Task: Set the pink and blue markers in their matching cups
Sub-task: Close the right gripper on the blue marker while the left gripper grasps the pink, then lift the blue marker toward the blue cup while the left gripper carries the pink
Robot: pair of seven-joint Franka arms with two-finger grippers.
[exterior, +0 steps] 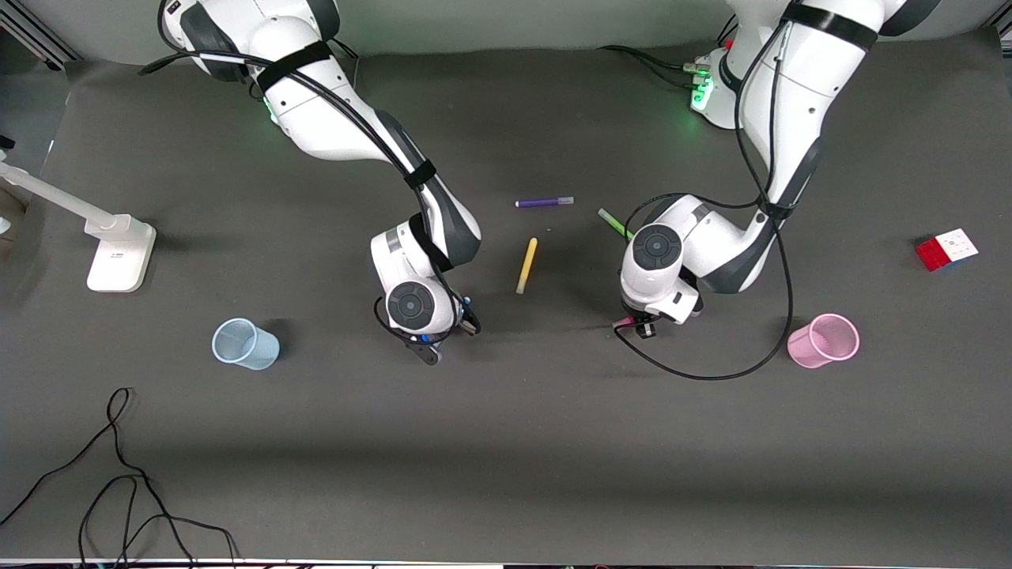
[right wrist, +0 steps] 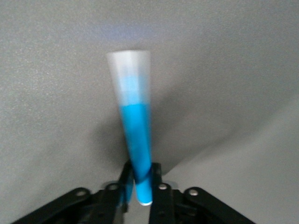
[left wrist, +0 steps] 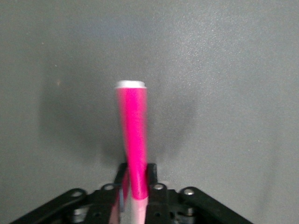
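Note:
My left gripper (exterior: 636, 324) is shut on the pink marker (left wrist: 133, 135) and holds it roughly level over bare mat, apart from the pink cup (exterior: 823, 341) at the left arm's end of the table. Only a bit of pink marker (exterior: 624, 322) shows in the front view. My right gripper (exterior: 447, 328) is shut on the blue marker (right wrist: 136, 135), pale cap end sticking out from the fingers. It is over bare mat, apart from the pale blue cup (exterior: 245, 344) at the right arm's end. Both cups stand upright.
A yellow pen (exterior: 526, 265), a purple pen (exterior: 544, 202) and a green pen (exterior: 614, 224) lie on the mat between the arms. A colour cube (exterior: 946, 249) lies at the left arm's end. A white stand (exterior: 118, 253) and loose black cables (exterior: 118, 474) are at the right arm's end.

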